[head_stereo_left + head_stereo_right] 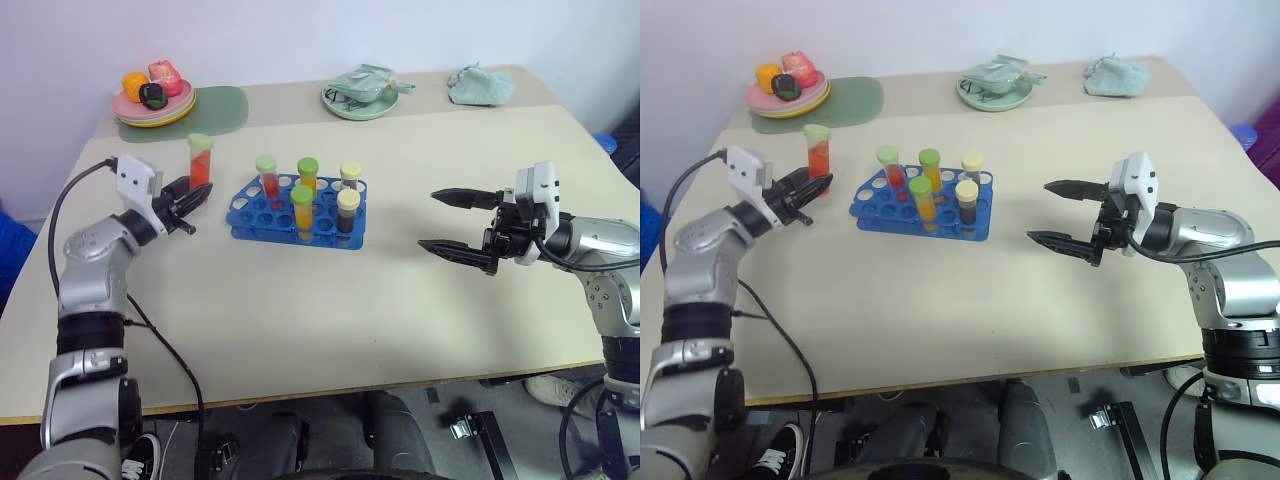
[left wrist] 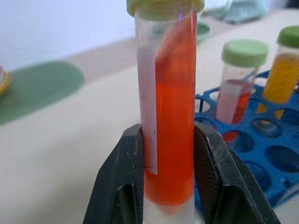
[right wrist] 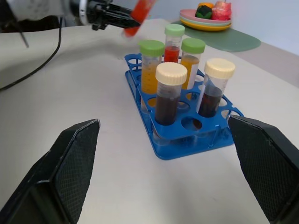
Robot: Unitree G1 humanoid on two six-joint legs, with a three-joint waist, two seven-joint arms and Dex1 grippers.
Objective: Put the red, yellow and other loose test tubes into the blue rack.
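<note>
My left gripper is shut on a red test tube with a green cap, held upright just left of the blue rack. In the left wrist view both black fingers press the red tube near its lower end. The rack holds several capped tubes: red, yellow-orange and dark ones. Off to the rack's right, my right gripper hangs open above the table with nothing between its fingers. In the right wrist view, its fingers frame the rack.
A plate of toy fruit on a green mat sits at the back left. A green dish with a cloth and a second cloth lie along the back edge. A black cable loops off my left arm.
</note>
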